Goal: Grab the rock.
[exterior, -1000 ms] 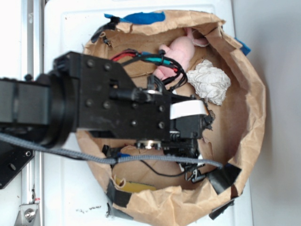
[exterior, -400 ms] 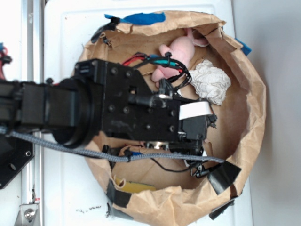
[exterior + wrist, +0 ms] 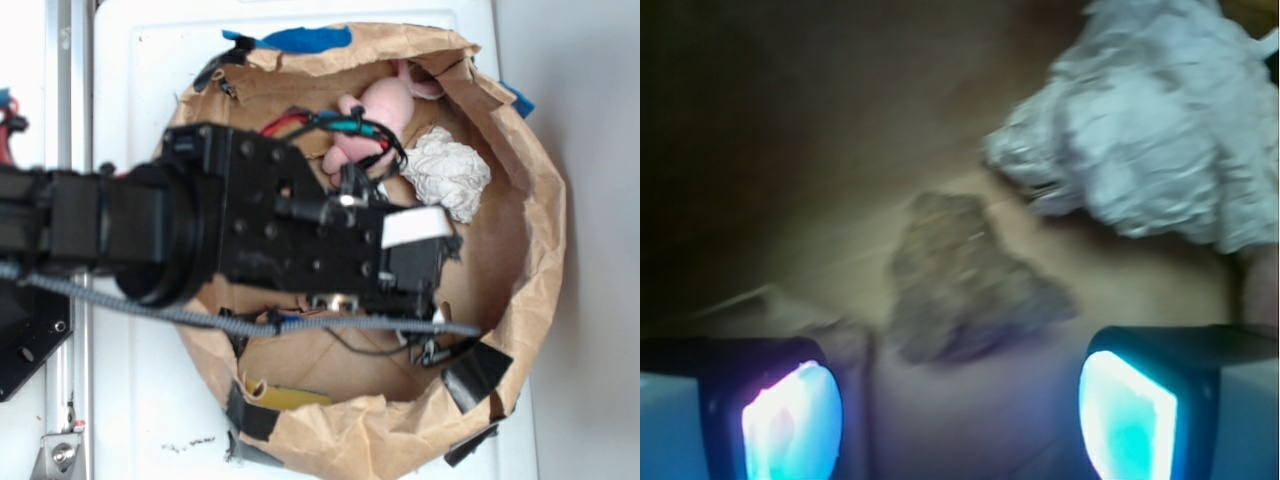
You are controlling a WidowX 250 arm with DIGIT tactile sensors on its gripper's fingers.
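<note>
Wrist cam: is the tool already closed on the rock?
No. The rock lies on the brown paper ahead of the tool, whose two fingers stand apart on either side.

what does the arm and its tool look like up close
The arm is matte black, boxy, dotted with screws. A white label sits near the tool, whose two pads glow cyan in the wrist view. Red, green and black wires loop on top; a grey braided cable runs alongside.

Brown paper bag on white table, with rock, white wad, pink toy inside.
</note>
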